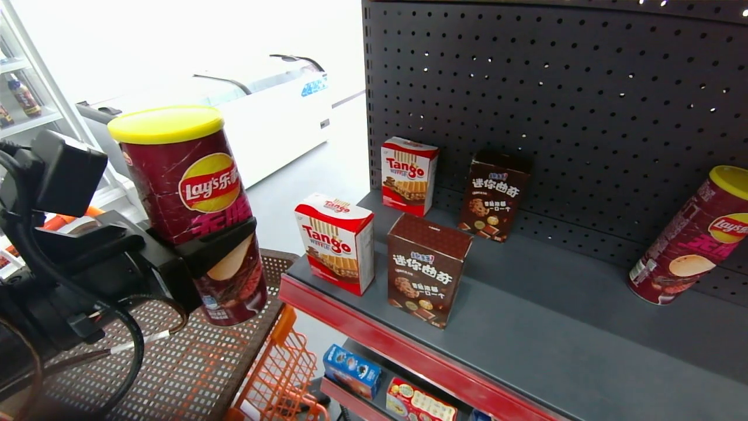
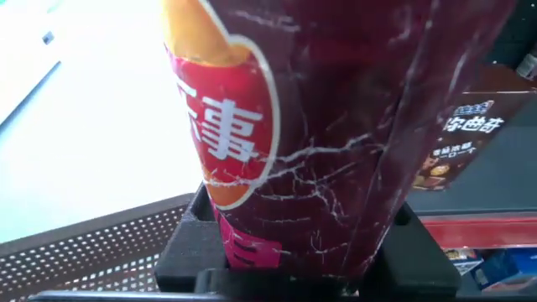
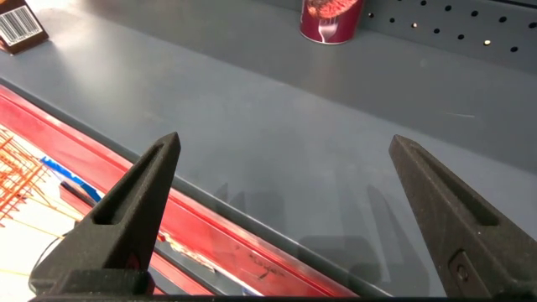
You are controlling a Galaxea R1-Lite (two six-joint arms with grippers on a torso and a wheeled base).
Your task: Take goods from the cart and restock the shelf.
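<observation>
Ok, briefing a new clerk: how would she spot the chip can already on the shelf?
Find the grey shelf backed by black pegboard. At its right end, apart from the boxes, stands a dark red can with a yellow lid: the shelf's only round pack.

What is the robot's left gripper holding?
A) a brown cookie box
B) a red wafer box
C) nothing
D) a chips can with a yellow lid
D: the left gripper is clamped around the dark red can with the yellow lid, while the boxes all stand on the shelf.
</observation>
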